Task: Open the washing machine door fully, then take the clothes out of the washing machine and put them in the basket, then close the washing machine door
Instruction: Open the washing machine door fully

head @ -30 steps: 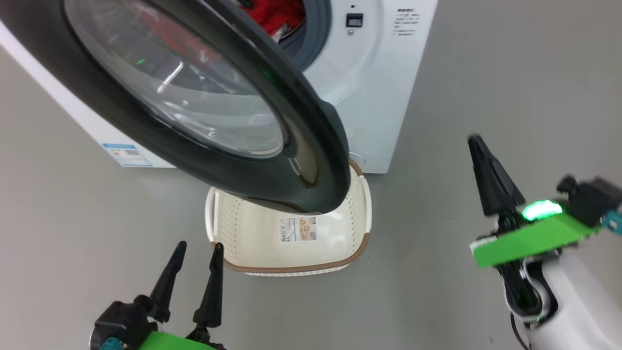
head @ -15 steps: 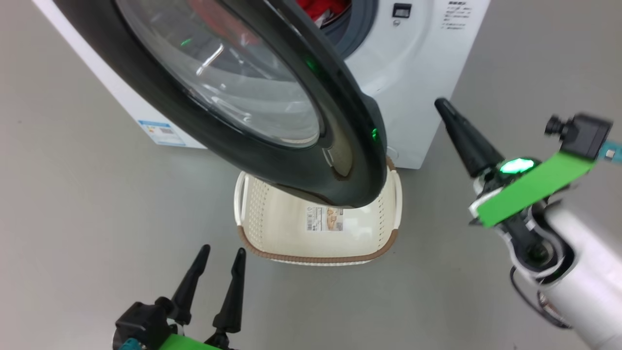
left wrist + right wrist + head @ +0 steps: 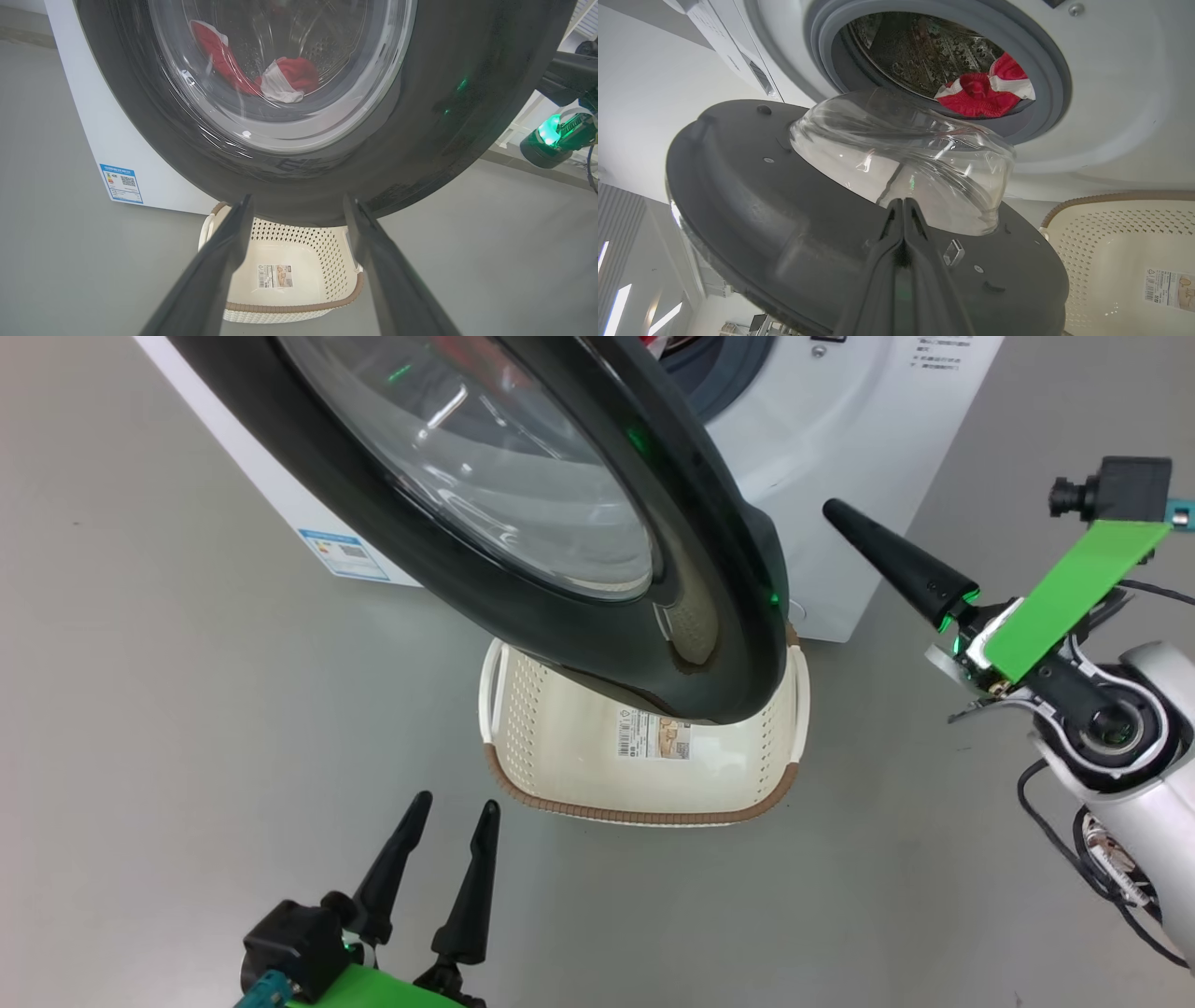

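The washing machine door (image 3: 523, 611) stands only part open, swung out from the washing machine (image 3: 840, 429) so that its lower rim overhangs the basket (image 3: 644, 814), which sits on the floor (image 3: 187, 756) at 6 o'clock from the door. The clothes (image 3: 985, 93) lie in the drum, at 1 o'clock in the right wrist view, so nothing has been unloaded yet.

The right jaws are pressed together and hold nothing; their fingers (image 3: 896, 565) point toward 10 o'clock in the head view, near the door's free edge but apart from it. The left jaws are spread wide and empty, low at 7 o'clock.

The step in hand looks to be finishing the swing. It would go best with the closed right fingers laid against the dark inner face near the latch (image 3: 954, 252) – not on the glass bowl (image 3: 906, 163), where they may slip – and a steady push that follows the hinge's arc, the tip kept flat so it neither skids off the edge nor dips toward the basket
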Motion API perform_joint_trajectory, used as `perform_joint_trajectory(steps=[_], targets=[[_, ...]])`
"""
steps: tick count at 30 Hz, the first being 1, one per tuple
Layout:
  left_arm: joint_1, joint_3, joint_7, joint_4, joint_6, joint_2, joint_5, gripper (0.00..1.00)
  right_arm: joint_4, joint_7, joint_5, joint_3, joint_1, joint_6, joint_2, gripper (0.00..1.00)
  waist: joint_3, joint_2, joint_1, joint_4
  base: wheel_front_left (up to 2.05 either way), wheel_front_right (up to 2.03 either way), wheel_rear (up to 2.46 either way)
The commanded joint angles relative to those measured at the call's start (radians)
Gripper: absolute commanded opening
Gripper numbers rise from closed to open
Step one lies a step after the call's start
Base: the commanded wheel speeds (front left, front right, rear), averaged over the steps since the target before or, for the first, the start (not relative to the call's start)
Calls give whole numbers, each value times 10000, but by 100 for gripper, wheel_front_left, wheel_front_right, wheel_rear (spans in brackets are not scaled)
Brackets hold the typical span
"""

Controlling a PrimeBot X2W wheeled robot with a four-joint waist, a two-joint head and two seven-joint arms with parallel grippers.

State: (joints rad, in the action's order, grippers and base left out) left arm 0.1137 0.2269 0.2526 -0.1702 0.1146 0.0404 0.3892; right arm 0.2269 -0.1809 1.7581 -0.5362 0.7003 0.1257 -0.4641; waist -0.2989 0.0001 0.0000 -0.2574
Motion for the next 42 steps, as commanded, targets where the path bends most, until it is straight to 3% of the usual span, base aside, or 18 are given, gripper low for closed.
perform_joint_trajectory(steps=[1, 8, 17, 42], targets=[[227, -264, 92, 204, 37, 98, 52, 100, -35, -456, 192, 109, 36, 50, 95, 0, 3, -1, 0, -43, 0, 0, 0], [196, -177, 92, 172, 46, 98, 97, 100, 640, -2089, 444, 690, 18, 50, 606, 0, 68, -1, 0, -126, 0, 0, 0], [158, -134, 92, 148, 31, 98, 180, 100, 979, -3180, 30, 1172, -229, 50, 1138, 0, 224, -1, 0, -200, 0, 0, 0], [-350, -206, 92, 153, 13, 98, 108, 100, 1144, -4669, -980, 1624, -1313, 50, 2274, 0, 1031, -1, 0, -744, 0, 0, 0]])
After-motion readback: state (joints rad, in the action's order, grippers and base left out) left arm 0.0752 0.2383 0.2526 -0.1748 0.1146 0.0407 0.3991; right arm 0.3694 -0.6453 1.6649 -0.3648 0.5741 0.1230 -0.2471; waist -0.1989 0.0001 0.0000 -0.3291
